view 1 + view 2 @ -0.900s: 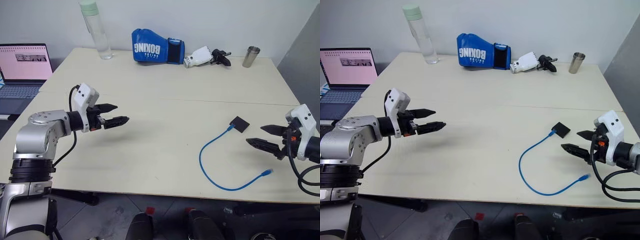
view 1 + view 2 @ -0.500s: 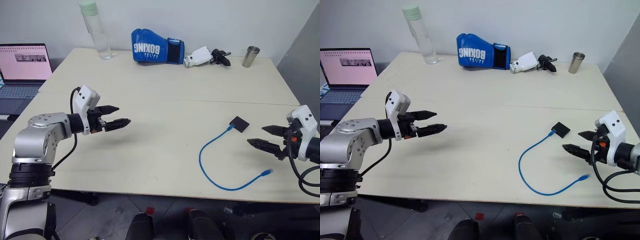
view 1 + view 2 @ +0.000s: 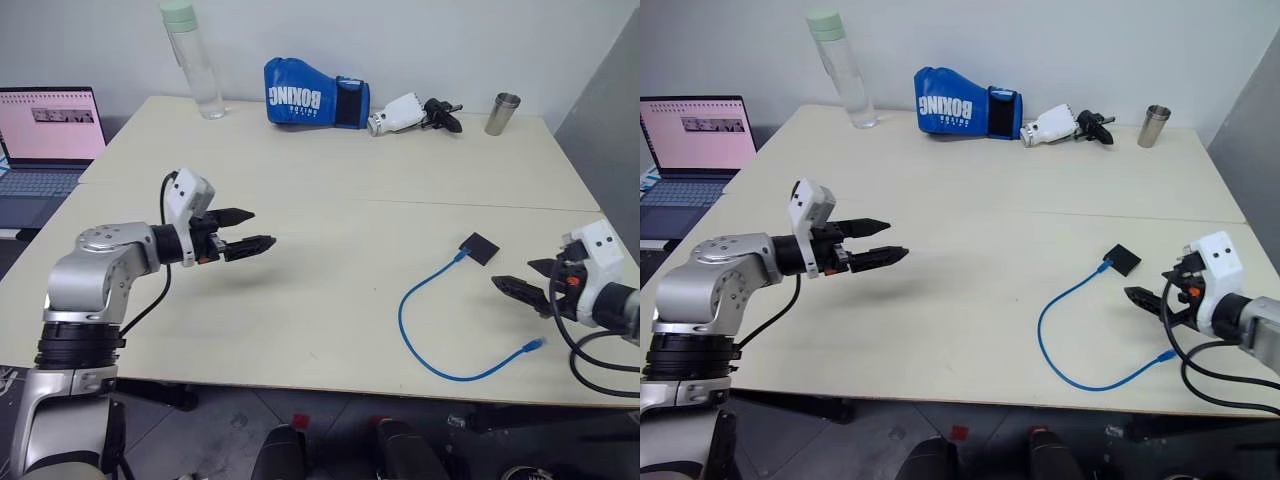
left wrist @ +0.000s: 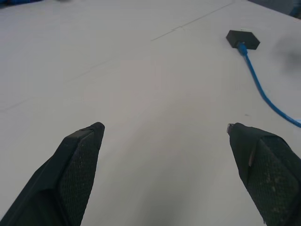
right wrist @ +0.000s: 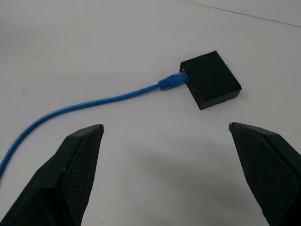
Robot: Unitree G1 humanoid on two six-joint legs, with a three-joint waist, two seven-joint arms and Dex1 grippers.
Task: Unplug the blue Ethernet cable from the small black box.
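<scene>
The small black box (image 3: 480, 247) lies flat on the cream table (image 3: 330, 180), toward the right. The blue Ethernet cable (image 3: 401, 318) is plugged into its near-left side and loops toward the front edge, with its free plug lying loose. My right gripper (image 3: 513, 275) is open and hovers just right of the box, apart from it. In the right wrist view, the box (image 5: 210, 80) and the cable (image 5: 94, 101) lie ahead of the open right gripper (image 5: 164, 127). My left gripper (image 3: 258, 228) is open over the left half of the table, holding nothing, far from the box (image 4: 242, 39).
Along the far edge stand a clear bottle (image 3: 190, 60), a blue boxing glove (image 3: 310, 92), a black-and-white gripper tool (image 3: 410, 112) and a metal cup (image 3: 502, 113). An open laptop (image 3: 45, 130) sits off the table's left side.
My left gripper has moved to the right, further over the table, still open. The right gripper's wrist has sunk slightly, with its tips staying beside the box.
</scene>
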